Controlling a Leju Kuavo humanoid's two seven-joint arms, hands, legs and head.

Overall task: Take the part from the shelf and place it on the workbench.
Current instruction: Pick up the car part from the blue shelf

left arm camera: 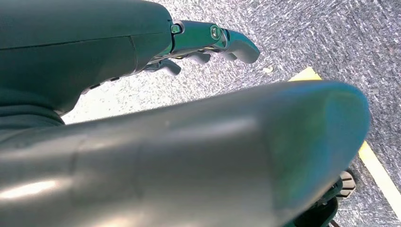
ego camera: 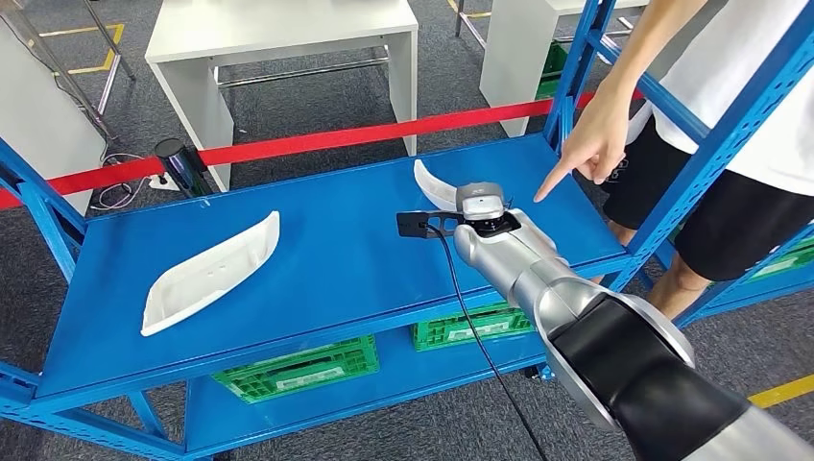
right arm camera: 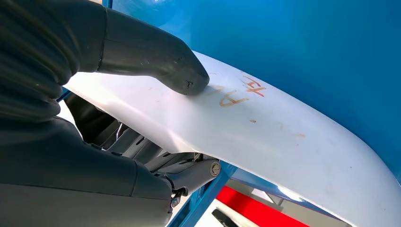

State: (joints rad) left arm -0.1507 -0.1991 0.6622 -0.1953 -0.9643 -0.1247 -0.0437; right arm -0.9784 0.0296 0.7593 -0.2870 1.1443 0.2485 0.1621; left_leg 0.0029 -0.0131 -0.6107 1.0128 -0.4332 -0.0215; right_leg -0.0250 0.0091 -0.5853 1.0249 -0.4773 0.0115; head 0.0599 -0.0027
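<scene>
The right hand (right arm camera: pixel 142 123) has its thick grey thumb (right arm camera: pixel 156 61) pressed on top of a smooth, glossy white curved part (right arm camera: pixel 283 137) with the darker fingers (right arm camera: pixel 156 156) tucked under it, so it's clamped on the part near the back right corner of the blue metal shelf (ego camera: pixel 317 259); there's scrawly orange writing on the plastic that's too smeared to read, and from the head view the arm hides most of the piece. A second white molded part (ego camera: pixel 206 274), long and boat-shaped, lies near the shelf's left edge, and a person's hand (ego camera: pixel 590 144) points down at the back right corner. The left hand (left arm camera: pixel 213 40) hangs over speckled grey carpet, fingers loosely apart and holding nothing, mostly blocked by its own blurry thumb.
</scene>
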